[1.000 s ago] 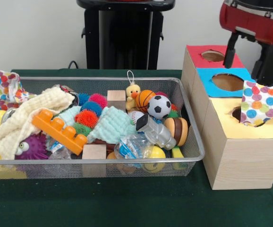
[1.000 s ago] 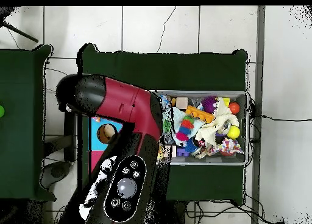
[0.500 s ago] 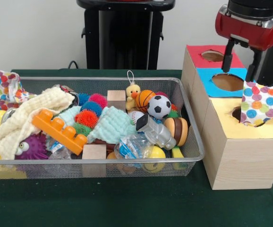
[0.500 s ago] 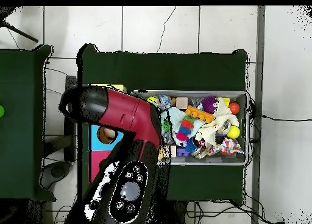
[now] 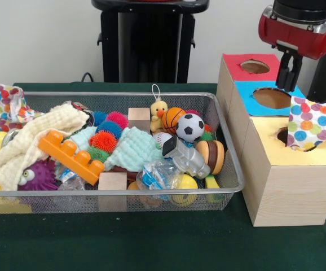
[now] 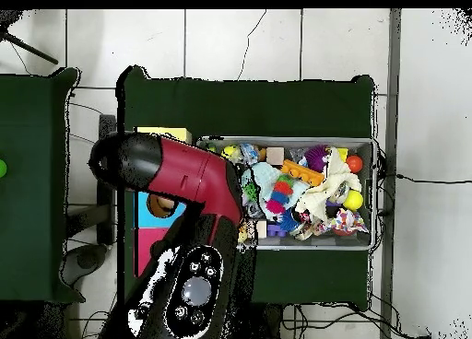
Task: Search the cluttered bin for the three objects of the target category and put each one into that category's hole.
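My gripper point(image 5: 288, 72) hangs over the wooden box point(image 5: 281, 186), above the yellow part, near the blue part. Its fingers stand close together, shut, with nothing seen between them. A polka-dot cloth point(image 5: 315, 123) lies draped over the yellow hole point(image 5: 283, 135), partly covering it. In the wire bin point(image 5: 230, 148) lie a second polka-dot cloth point(image 5: 8, 104) at the left corner, a cream cloth point(image 5: 33, 141) and a mint cloth point(image 5: 132, 148). From overhead the arm point(image 6: 189, 174) hides the gripper and most of the box.
The bin also holds an orange brick point(image 5: 70, 155), spiky balls point(image 5: 104, 141), a soccer ball point(image 5: 190, 126), a basketball point(image 5: 172, 118), a duck toy point(image 5: 159, 110), wooden blocks point(image 5: 112, 182) and a toy burger point(image 5: 211, 155). A black stand point(image 5: 149, 39) rises behind the table.
The gripper's fingers, apart half a second ago, have come together. The gripper has shifted slightly back toward the robot, above the yellow part of the box. The polka-dot cloth stays on the yellow hole.
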`<action>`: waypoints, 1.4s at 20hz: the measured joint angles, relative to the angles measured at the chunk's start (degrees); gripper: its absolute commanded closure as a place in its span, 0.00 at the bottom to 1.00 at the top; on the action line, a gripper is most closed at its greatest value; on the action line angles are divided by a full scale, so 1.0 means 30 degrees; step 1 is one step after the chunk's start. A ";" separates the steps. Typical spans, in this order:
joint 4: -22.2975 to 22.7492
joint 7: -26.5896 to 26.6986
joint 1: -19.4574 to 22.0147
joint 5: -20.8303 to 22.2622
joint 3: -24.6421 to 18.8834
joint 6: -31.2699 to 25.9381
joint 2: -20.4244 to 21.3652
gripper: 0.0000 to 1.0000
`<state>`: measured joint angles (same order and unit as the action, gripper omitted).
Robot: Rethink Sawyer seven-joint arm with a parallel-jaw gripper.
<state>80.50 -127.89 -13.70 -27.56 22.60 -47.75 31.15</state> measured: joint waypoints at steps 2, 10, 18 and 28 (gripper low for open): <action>0.0000 0.0000 -0.0002 0.0032 -0.0050 0.0000 0.0047 1.00; -0.0083 0.0000 -0.0024 0.0126 -0.0201 0.0000 0.0092 1.00; -0.0667 0.0000 -0.0080 0.0126 -0.0251 0.0000 -0.0794 1.00; -0.1333 0.0000 -0.0192 0.0094 -0.0447 0.0008 -0.2784 1.00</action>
<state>76.50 -127.89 -14.27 -27.27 21.26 -47.73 22.80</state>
